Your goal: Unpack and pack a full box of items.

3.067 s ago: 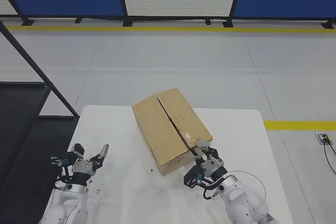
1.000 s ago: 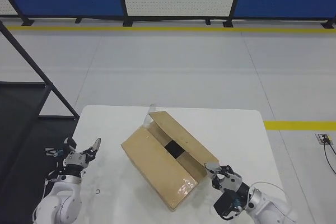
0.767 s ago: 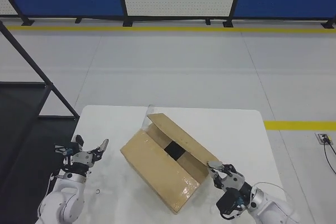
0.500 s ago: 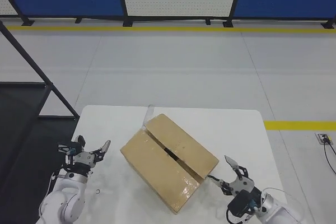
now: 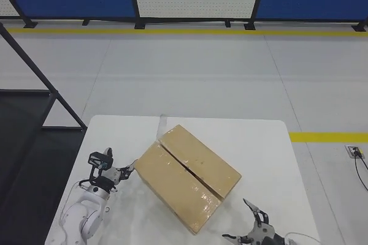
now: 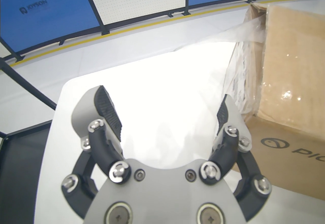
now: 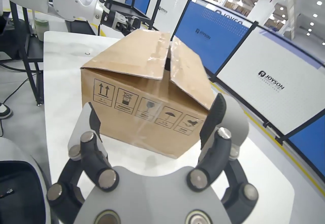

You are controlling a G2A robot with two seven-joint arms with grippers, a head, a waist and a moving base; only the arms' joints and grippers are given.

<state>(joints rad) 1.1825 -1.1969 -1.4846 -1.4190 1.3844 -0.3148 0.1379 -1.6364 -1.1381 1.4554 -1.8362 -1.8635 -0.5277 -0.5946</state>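
Observation:
A brown cardboard box (image 5: 187, 177) lies slantwise in the middle of the white table (image 5: 110, 135). Its top flaps are down, with a narrow gap along the seam (image 7: 167, 60). A loose strip of clear tape (image 6: 243, 32) sticks out from its far corner. My left gripper (image 5: 119, 171) is open and holds nothing, close beside the box's left side (image 6: 289, 62). My right gripper (image 5: 245, 223) is open and holds nothing near the table's front edge, a short way off the box's printed end (image 7: 142, 105).
A black metal rack (image 5: 24, 122) stands left of the table, with a green cup (image 7: 40, 25) on a shelf. A small ring (image 7: 88, 53) lies on the table near the left arm. Blue and white panels (image 5: 196, 7) fence the floor behind.
The raised flap has dropped back onto the box. My right gripper has let go and pulled back toward the front edge. My left gripper has moved right, up to the box.

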